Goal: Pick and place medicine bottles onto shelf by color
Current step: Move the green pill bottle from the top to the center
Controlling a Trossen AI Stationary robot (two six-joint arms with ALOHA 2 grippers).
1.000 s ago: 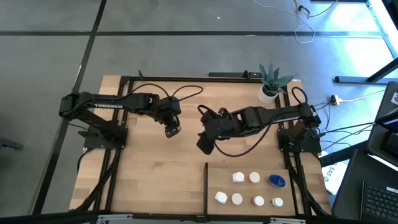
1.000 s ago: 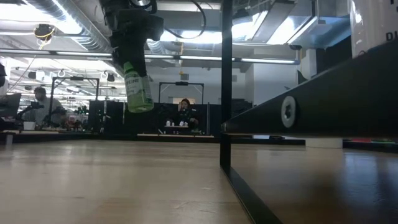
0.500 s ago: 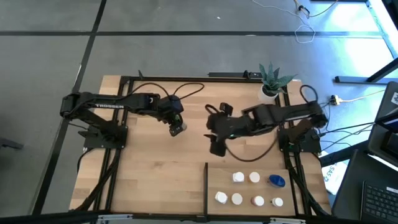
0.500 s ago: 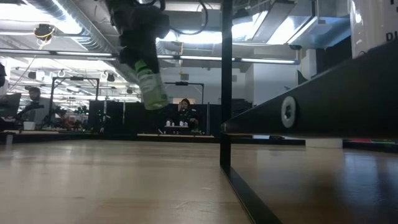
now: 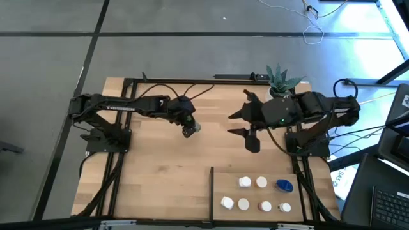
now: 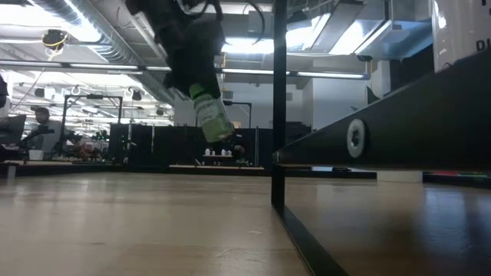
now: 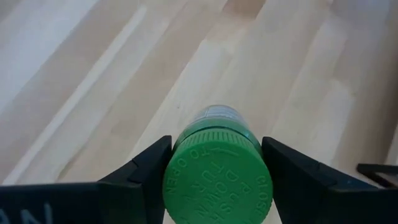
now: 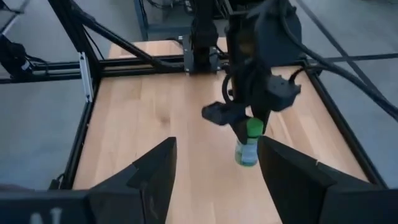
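Observation:
My left gripper (image 5: 188,126) is shut on a medicine bottle with a green cap and a pale labelled body (image 6: 211,115), held well above the middle of the table. The bottle also shows in the right wrist view (image 8: 247,148). My right gripper (image 5: 232,124) is open and empty, to the right of the bottle and facing it; its fingers stand wide apart in its wrist view (image 8: 214,180). The shelf (image 5: 255,195), a wood patch at the near right behind a black divider bar (image 5: 211,190), holds several white-capped bottles (image 5: 245,182) and a wider blue one (image 5: 284,186). My left gripper pinches the bottle's green cap (image 7: 180,163) between its two fingers (image 7: 144,171), one on each side. The fingers come from above, slanting down. The bottle hangs below them, tilted, with its base (image 6: 220,134) clear of the table.
A potted green plant (image 5: 278,82) stands at the far right corner. Black frame rails (image 5: 192,80) run along the table's edges. Bare wood lies near and left of the divider bar. People sit in the room beyond the table (image 6: 227,142).
My left gripper has carried the green-capped bottle toward the table's right edge, and the bottle has tipped from upright to tilted. My right gripper has drawn back toward the table's right and far edges and turned toward the bottle.

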